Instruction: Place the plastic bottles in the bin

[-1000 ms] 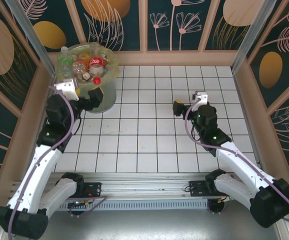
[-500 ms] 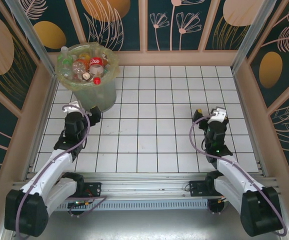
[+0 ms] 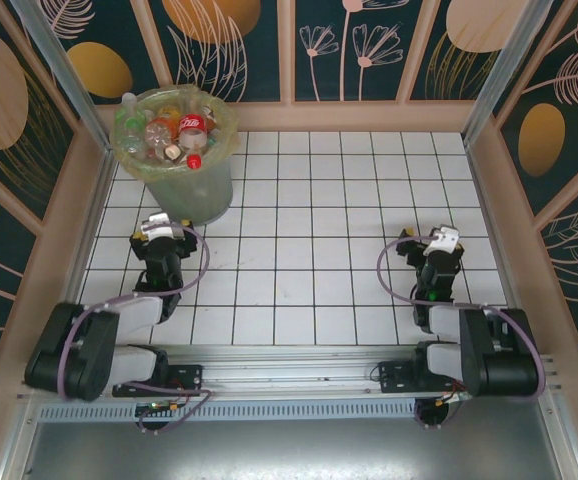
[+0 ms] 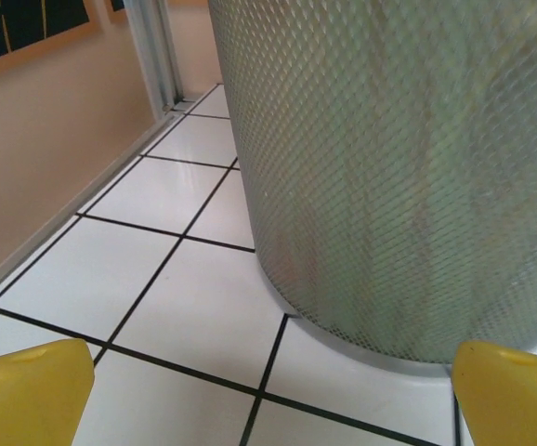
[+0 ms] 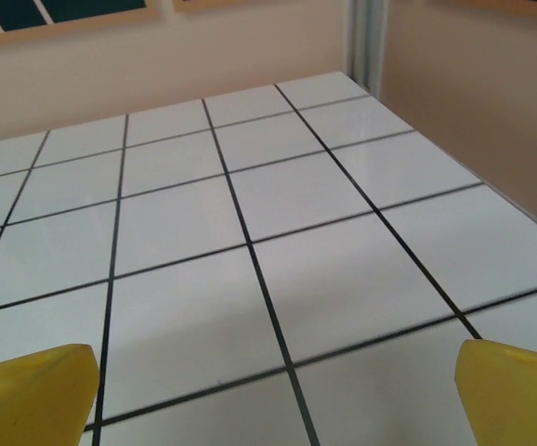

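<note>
Hovering low over the white tiled table (image 4: 185,307), the left gripper (image 4: 268,400) has its yellow fingers (image 4: 27,390) spread wide, nothing between them. Bare tile lies ahead, then the mesh wall of the bin (image 4: 389,167), just in front. From above, the plastic bottles (image 3: 169,130) are heaped inside the bin, up at its bag-lined rim, well above that gripper. The right gripper (image 3: 409,243) sits far across the table from the bin, jaws apart and empty, facing open tiles and a beige side wall (image 5: 473,102).
</note>
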`<action>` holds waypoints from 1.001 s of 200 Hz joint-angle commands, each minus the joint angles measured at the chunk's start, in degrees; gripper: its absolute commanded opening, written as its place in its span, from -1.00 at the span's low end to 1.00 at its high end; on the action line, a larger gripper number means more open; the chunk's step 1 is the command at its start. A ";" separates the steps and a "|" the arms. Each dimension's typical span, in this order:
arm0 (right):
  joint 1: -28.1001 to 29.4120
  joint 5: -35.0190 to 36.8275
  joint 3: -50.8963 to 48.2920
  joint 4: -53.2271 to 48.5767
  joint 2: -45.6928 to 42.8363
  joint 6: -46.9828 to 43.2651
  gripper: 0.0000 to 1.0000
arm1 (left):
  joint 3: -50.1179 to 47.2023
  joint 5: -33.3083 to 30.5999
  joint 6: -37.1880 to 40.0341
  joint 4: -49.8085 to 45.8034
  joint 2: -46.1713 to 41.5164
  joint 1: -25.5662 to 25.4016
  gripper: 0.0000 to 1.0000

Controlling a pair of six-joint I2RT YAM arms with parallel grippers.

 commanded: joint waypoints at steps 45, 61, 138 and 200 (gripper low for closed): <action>-0.80 -5.93 5.26 18.46 16.33 -1.78 0.98 | -0.38 3.99 5.60 21.44 7.82 4.99 0.97; -1.35 -6.95 7.50 13.39 15.88 -1.03 0.98 | -2.90 8.02 4.27 25.21 7.66 7.05 0.97; -1.48 -7.02 7.55 13.07 15.78 -0.98 0.98 | -4.02 14.82 5.31 27.29 8.12 8.09 0.97; -1.46 -6.98 7.55 13.07 15.74 -0.98 0.98 | -0.13 20.01 2.59 21.51 10.87 11.55 0.98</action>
